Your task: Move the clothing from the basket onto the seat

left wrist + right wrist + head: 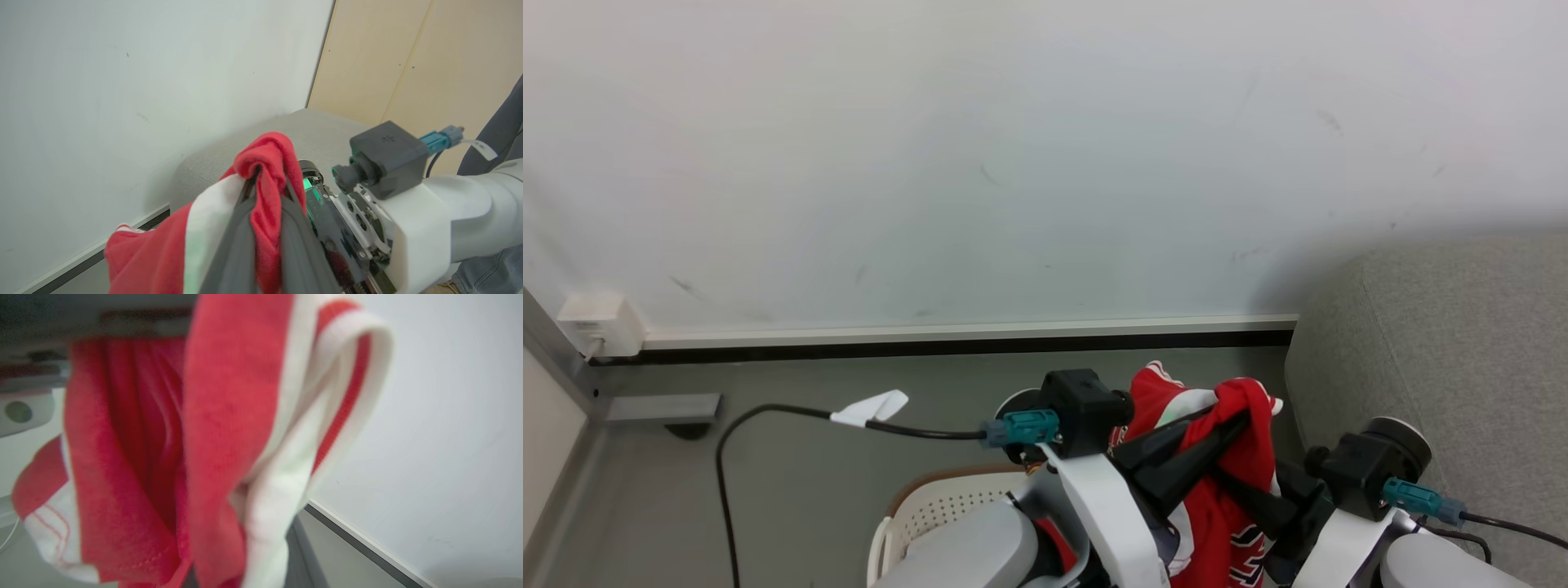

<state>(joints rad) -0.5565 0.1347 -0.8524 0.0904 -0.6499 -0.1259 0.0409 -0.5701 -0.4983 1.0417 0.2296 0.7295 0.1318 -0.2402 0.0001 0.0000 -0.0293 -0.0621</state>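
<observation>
- Two grippers meet at the red jersey (pixel 1227 490). The left gripper (pixel 1232 416) has its fingers pinched on a bunched fold by the white-striped edge, and the rest hangs down between the arms.
- I cannot tell whether the right gripper (pixel 1258 500) is clamped on the cloth or only pressed against it. Its wrist view is a blur of red fabric close to the lens.
- The jersey hangs to the right of and above the white laundry basket (pixel 931 510). Its lower part runs off the head view, so it may not be fully clear of the rim. The grey sofa seat (pixel 1462 367) is just to the right, with no cloth on it yet.
- The hold looks like a small pinch on a folded hem, so a quick swing could let the jersey slip and drop to the floor between basket and sofa.
- The hanging tail could drag on the sofa's side and pull free, or land half off the edge.
- Cloth draped around the right fingers may cling when the grippers part.
</observation>
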